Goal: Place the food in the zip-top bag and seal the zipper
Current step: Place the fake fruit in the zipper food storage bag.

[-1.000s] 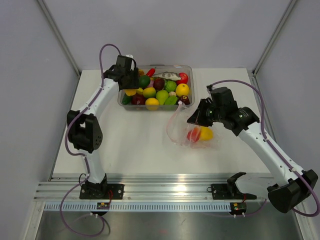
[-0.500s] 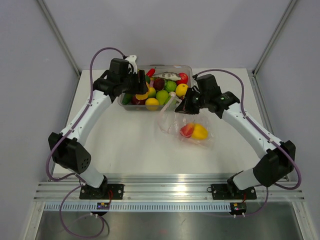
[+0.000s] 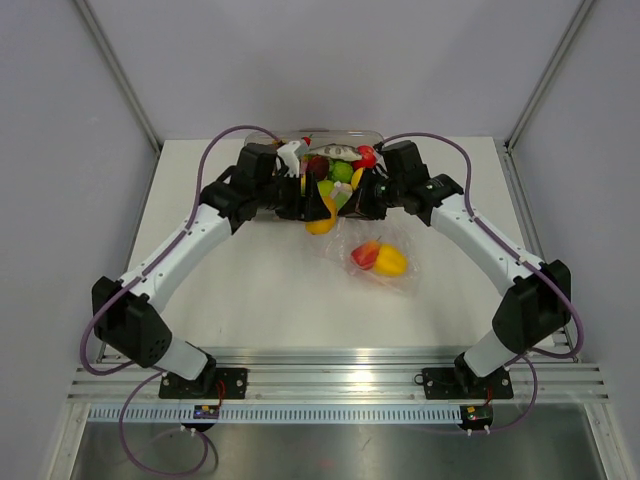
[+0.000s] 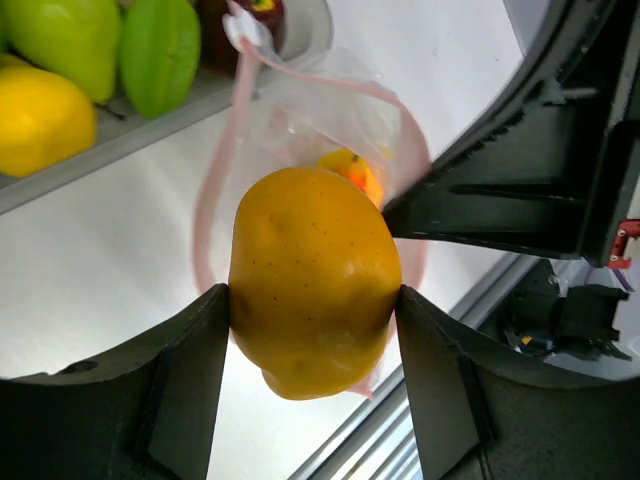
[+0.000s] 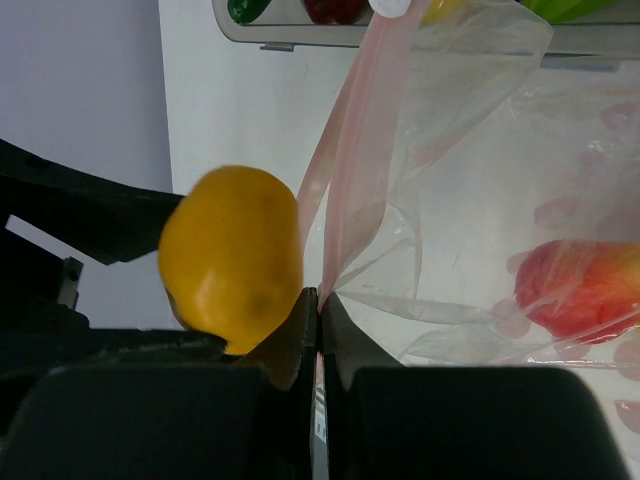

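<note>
My left gripper [image 4: 310, 302] is shut on a yellow-orange toy fruit [image 4: 312, 280] and holds it just above the open mouth of the zip-top bag [image 4: 335, 105]. The pinkish zipper [image 4: 232, 130] loops round behind the fruit. In the top view this fruit [image 3: 322, 222] hangs under the left gripper [image 3: 316, 208], in front of the tub. My right gripper [image 5: 318, 298] is shut on the zipper strip [image 5: 355, 170] and holds the mouth up. The bag [image 3: 378, 262] lies on the table with a red piece [image 3: 364, 255] and a yellow piece [image 3: 390, 262] inside.
A rigid clear tub [image 3: 372, 135] at the back of the table holds several more toy fruits, green, yellow, red and dark. The two gripper bodies sit very close together in front of it. The metal rail [image 3: 340, 382] runs along the near edge.
My left gripper has carried the yellow-orange fruit from the tub rightward to the bag mouth. The right gripper has pulled the bag's mouth left and back toward the tub.
</note>
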### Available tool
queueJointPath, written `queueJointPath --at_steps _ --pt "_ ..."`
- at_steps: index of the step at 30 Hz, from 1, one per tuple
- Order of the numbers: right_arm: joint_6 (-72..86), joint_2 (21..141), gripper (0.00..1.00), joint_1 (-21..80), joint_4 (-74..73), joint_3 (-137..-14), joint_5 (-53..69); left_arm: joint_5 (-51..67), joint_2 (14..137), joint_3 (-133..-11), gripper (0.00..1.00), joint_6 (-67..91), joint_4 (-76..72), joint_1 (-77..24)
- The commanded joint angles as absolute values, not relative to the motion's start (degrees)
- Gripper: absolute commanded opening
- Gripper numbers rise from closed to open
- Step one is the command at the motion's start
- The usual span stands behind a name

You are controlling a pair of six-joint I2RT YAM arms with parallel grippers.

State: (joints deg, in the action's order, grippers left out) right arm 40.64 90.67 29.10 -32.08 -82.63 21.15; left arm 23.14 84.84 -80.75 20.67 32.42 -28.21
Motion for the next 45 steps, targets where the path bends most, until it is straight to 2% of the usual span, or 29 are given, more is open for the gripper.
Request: queueJointPath --at_steps 1,5,7,10,12,13,14,21,26,31,34,40,45 --pt "41.66 88.07 0.05 29.62 -29.27 -83.15 23.38 27.33 85.77 -79.72 0.38 23.55 26.54 -30.23" --pt "42.62 85.0 0.05 29.71 -28.3 -81.13 24.08 25.15 88.85 -81.2 0.38 24.43 26.54 -33.48" --pt "42.89 82.81 0.05 29.79 -28.04 -79.37 24.17 24.79 89.73 -81.74 0.42 24.52 26.63 -34.01" --pt "43.42 79.56 0.05 29.71 -27.86 -76.82 23.73 25.31 90.17 -82.0 0.6 24.17 26.89 -34.54" --pt "43.86 77.97 0.06 29.79 -27.34 -75.16 23.47 25.75 90.35 -82.09 0.78 23.91 27.59 -34.89" --pt "43.94 76.91 0.06 29.71 -27.25 -74.8 23.47 25.93 90.7 -82.18 0.92 23.91 27.77 -34.98" --pt "44.12 76.47 0.06 29.71 -27.16 -74.53 23.38 26.88 90.7 -82.35 0.99 23.91 27.95 -35.15" --pt "42.54 73.74 0.06 29.71 -31.45 -72.95 19.87 32.59 87.72 -85.78 0.99 21.46 31.63 -35.51" --pt "39.91 67.51 0.06 29.79 -40.51 -71.11 8.99 35.69 82.54 -89.11 0.99 15.22 38.04 -35.16" --pt "38.59 59.17 0.06 29.62 -46.57 -68.21 3.09 26.73 78.32 -86.41 0.99 17.57 37.45 -32.26" --pt "38.5 56.09 0.07 29.71 -49.56 -67.68 1.41 20.14 79.88 -85.86 0.99 19.78 35.15 -28.49" --pt "38.23 53.53 0.06 29.79 -52.64 -68.99 1.67 -2.41 95.5 -102.9 0.99 10.73 47.1 -26.02" --pt "37.97 53.96 0.07 29.62 -52.12 -69.69 1.84 -9.93 105.27 -111.51 0.99 8.44 46.84 -25.66"
